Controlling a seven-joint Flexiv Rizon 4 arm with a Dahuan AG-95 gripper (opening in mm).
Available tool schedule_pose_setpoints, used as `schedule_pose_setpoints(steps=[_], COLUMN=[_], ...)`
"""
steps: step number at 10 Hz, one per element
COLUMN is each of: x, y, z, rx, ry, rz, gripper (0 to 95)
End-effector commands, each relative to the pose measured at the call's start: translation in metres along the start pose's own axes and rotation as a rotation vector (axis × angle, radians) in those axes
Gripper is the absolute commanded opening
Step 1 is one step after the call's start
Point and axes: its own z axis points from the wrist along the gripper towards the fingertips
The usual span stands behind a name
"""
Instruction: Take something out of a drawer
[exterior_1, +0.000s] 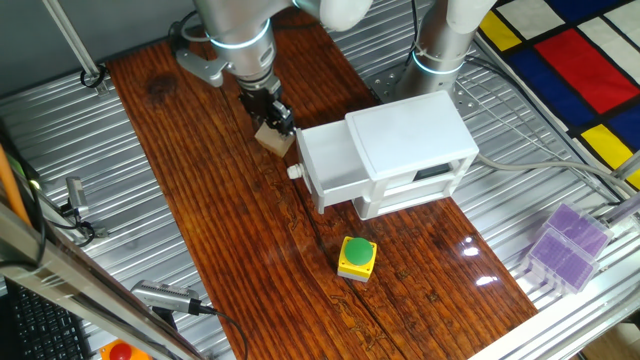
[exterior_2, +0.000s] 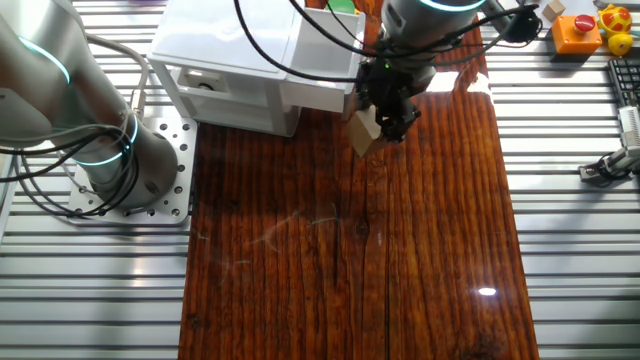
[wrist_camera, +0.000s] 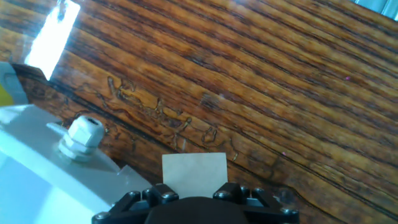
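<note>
A small tan wooden cube (exterior_1: 271, 138) hangs well above the wooden board, held between the black fingers of my gripper (exterior_1: 276, 122), which is shut on it. The other fixed view shows the cube (exterior_2: 364, 133) beside the pulled-out upper drawer (exterior_2: 325, 78), outside it. In the hand view the cube (wrist_camera: 194, 171) sits between the fingertips (wrist_camera: 236, 193), with the drawer's round white knob (wrist_camera: 84, 134) to the left. The upper drawer (exterior_1: 330, 160) stands open from the white cabinet (exterior_1: 410, 130), knob (exterior_1: 295, 171) facing front-left.
A yellow box with a green button (exterior_1: 357, 256) lies on the board in front of the cabinet. A purple rack (exterior_1: 567, 245) sits at the right edge. Metal clamps (exterior_1: 75, 205) and tools lie to the left. A second arm's base (exterior_2: 110, 150) stands next to the cabinet.
</note>
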Motion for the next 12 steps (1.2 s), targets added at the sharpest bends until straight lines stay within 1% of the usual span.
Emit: schedule_pose_setpoints(steps=[1,2,4,5,6,7,8,9,10,12], x=[0.002,0.0,-0.006,-0.009,-0.012,-0.013,-0.015,-0.016,-0.017,-0.016], y=[0.001,-0.002,-0.009,-0.012,-0.014,-0.016,-0.017,-0.018,-0.018,-0.017], z=[-0.001,0.005,0.024,0.035,0.043,0.05,0.055,0.059,0.064,0.068], rx=[0.007,0.01,0.015,0.023,0.028,0.035,0.038,0.041,0.047,0.048], ry=[-0.011,-0.016,-0.026,-0.04,-0.049,-0.063,-0.069,-0.068,-0.067,-0.068], rz=[-0.04,-0.067,-0.098,-0.119,-0.141,-0.159,-0.176,-0.179,-0.187,-0.184], gripper=[0.0,0.0,0.0,0.0,0.0,0.0,0.0,0.0,19.0,19.0])
